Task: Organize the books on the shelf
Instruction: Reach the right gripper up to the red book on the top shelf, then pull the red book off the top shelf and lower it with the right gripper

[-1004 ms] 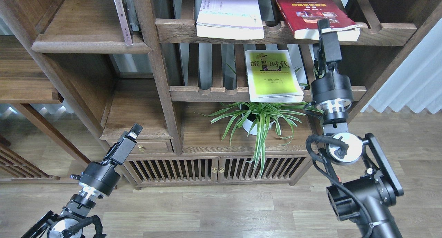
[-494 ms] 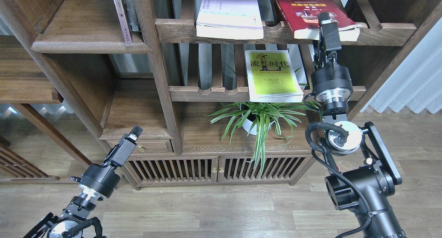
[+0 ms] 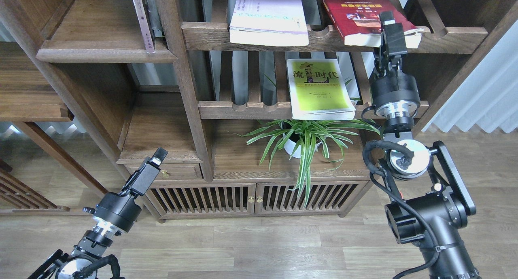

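So I've got my right gripper (image 3: 389,18) up at the front right corner of the red book (image 3: 364,16), which lies flat on the top slatted rack (image 3: 323,38) with its near edge hanging over the front rail. The gripper sits right over that edge, but it's dark and seen end-on, so I honestly can't tell how far the fingers are spread or whether they've got hold of anything. Left of the red book on the same rack lies the white book (image 3: 269,16), also poking over the rail. Below and a bit left of the red book, the yellow-green book (image 3: 319,89) lies flat on the lower rack (image 3: 243,109), above the spider plant (image 3: 301,143). The solid plank shelf (image 3: 97,32) is far left of the red book, with a thin book (image 3: 142,20) leaning at its right end. My left gripper (image 3: 158,154) hangs low in front of the cabinet drawer (image 3: 170,172), well away from all the books; its fingers look pressed together with nothing in them.
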Robot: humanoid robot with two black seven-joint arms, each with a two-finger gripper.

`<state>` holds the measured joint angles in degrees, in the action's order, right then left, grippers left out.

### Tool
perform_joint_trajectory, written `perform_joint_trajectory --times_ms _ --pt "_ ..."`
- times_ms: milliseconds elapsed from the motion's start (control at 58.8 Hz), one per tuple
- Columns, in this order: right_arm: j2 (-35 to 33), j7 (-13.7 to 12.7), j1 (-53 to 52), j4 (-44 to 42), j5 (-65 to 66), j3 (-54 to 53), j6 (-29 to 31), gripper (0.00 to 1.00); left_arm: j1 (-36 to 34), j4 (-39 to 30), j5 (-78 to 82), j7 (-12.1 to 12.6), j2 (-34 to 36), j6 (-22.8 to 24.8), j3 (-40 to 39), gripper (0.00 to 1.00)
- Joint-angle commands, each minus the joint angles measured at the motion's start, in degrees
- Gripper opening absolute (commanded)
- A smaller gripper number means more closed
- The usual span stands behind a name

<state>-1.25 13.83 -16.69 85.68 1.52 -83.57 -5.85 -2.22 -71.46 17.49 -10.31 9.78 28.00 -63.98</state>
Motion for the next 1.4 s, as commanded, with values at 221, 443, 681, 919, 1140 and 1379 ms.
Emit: perform_joint_trajectory --times_ms 221,443,681,919,1140,1379 --pt "-1.73 0.23 -1.24 -1.74 0.06 -0.1 -0.91 0.71 0.99 -0.09 0.0 0.12 -0.03 0.0 0.08 1.0" --pt "-1.91 0.67 -1.24 -1.74 0.06 -0.1 -0.65 0.56 0.99 -0.09 0.0 0.12 -0.03 0.0 0.08 1.0" --pt "-1.91 0.67 -1.16 -1.3 0.06 -0.1 0.49 0.4 1.08 -0.09 0.0 0.03 -0.03 0.0 -0.09 1.0" --pt "-1.65 0.67 0.51 -0.86 -0.2 0.07 8.93 0.05 1.08 -0.09 0.0 0.03 -0.03 0.0 -0.27 1.0" --pt "-2.7 0.59 4.64 0.81 -0.2 0.78 14.11 0.06 1.08 -0.09 0.0 0.03 -0.03 0.0 -0.27 1.0" --pt "-4.46 0.67 12.55 4.67 -0.38 0.16 19.47 0.06 1.17 -0.09 0.0 0.12 -0.12 0.0 -0.27 1.0"
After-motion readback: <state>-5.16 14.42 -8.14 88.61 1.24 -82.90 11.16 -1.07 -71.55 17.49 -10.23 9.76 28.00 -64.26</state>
